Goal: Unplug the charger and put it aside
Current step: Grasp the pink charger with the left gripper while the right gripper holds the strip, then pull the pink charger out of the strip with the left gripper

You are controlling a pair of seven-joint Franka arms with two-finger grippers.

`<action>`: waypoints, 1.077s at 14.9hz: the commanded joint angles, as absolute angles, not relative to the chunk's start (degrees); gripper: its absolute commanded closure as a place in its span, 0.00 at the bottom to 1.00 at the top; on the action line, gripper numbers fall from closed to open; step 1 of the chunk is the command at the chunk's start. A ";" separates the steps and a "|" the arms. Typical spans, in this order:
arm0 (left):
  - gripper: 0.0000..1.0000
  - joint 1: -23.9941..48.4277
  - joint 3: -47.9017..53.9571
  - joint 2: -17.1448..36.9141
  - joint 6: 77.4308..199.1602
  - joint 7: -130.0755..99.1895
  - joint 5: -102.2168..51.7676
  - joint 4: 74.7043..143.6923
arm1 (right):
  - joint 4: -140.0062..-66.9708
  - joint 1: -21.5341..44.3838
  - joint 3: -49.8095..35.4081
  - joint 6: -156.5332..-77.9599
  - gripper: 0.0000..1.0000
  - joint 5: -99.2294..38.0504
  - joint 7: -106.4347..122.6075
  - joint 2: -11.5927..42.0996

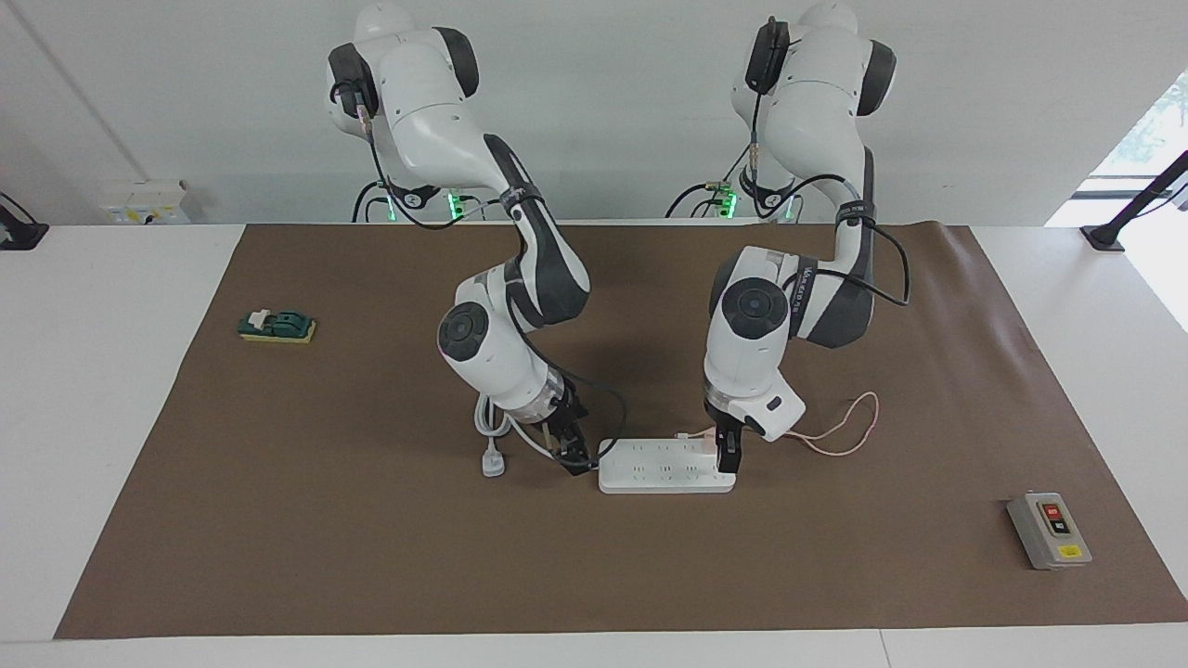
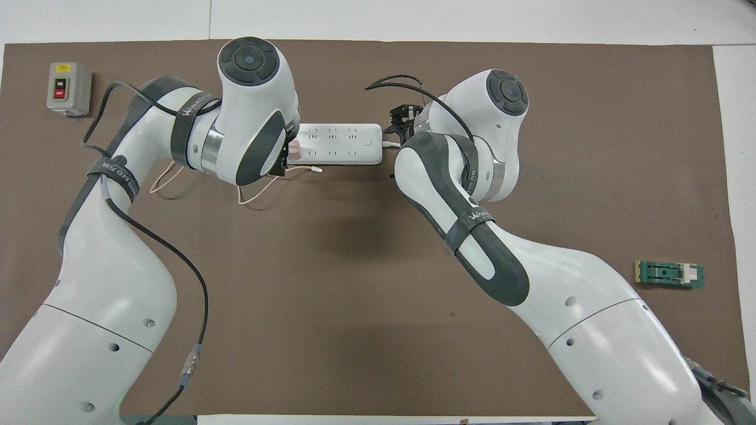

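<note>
The pale pink charger [image 1: 710, 442] is plugged into the white power strip [image 1: 664, 466], at the strip's end toward the left arm. It also shows in the overhead view [image 2: 294, 150], on the strip [image 2: 336, 143]. Its thin pink cable [image 1: 843, 438] loops on the mat, nearer to the robots than the strip [image 2: 251, 190]. My left gripper [image 1: 727, 455] is down on that end of the strip, just starting to close on the charger; in the overhead view the wrist hides most of it [image 2: 286, 160]. My right gripper [image 1: 577, 456] is low at the strip's other end, just short of it [image 2: 403, 121].
The strip's thick white cord and white plug [image 1: 493, 461] lie on the mat beside my right gripper. A grey switch box [image 1: 1049, 531] sits toward the left arm's end. A green part on a yellow pad [image 1: 277, 326] sits toward the right arm's end.
</note>
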State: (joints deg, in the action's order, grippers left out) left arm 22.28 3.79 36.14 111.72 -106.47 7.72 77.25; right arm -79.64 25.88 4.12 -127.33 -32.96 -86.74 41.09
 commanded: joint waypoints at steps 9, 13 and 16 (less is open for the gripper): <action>1.00 23.29 3.16 37.00 112.68 -107.67 8.70 77.70 | -74.01 26.01 3.78 -126.65 0.00 -35.68 -88.33 46.14; 1.00 23.73 3.16 37.09 112.68 -107.67 9.14 77.70 | -70.40 25.93 3.78 -126.56 0.00 -36.83 -91.76 48.51; 1.00 23.82 3.16 37.18 112.68 -107.58 9.31 77.70 | -68.92 25.93 3.78 -126.56 0.00 -36.83 -93.42 49.56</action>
